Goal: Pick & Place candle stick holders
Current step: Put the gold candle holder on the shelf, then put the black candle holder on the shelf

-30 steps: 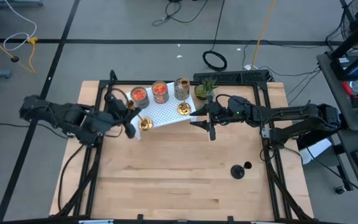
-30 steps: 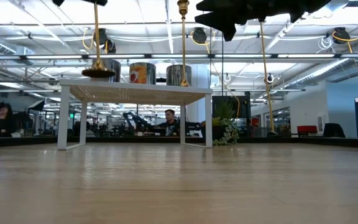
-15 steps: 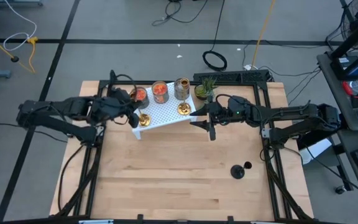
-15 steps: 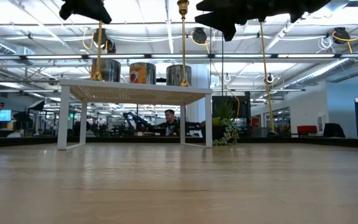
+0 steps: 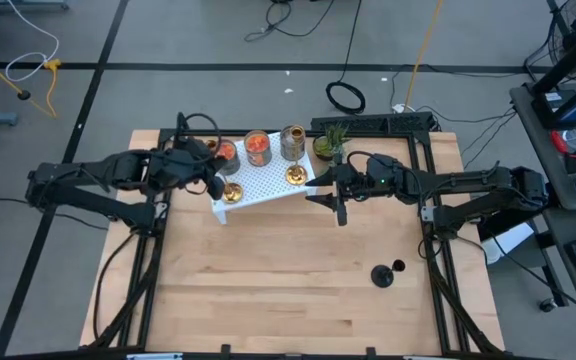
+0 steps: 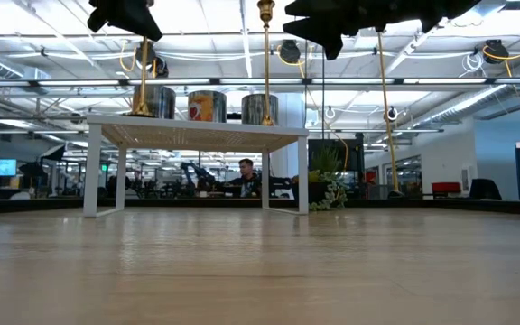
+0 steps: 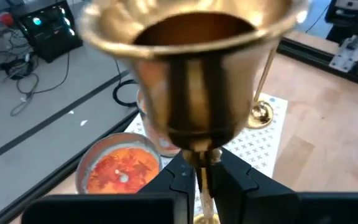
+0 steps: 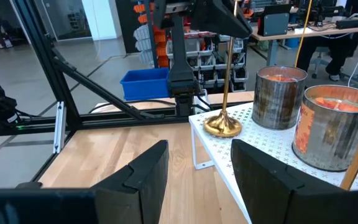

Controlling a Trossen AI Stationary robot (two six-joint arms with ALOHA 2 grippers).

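**Brass holder pinched over the rack**

The left gripper (image 5: 211, 180) pinches the stem of a brass candle stick holder (image 5: 232, 193), its base resting on the white rack (image 5: 268, 178) (metal cans stand behind). The right gripper (image 5: 339, 208) hovers beside the rack, fingers spread, above the bench (image 5: 288, 290)

brass holders: one (image 5: 232, 193) upright on rack's near-left corner; other (image 5: 295, 176) upright, right end
metal cans (image 5: 258, 148): upright, back row
black holder (image 5: 380, 275): upright on table
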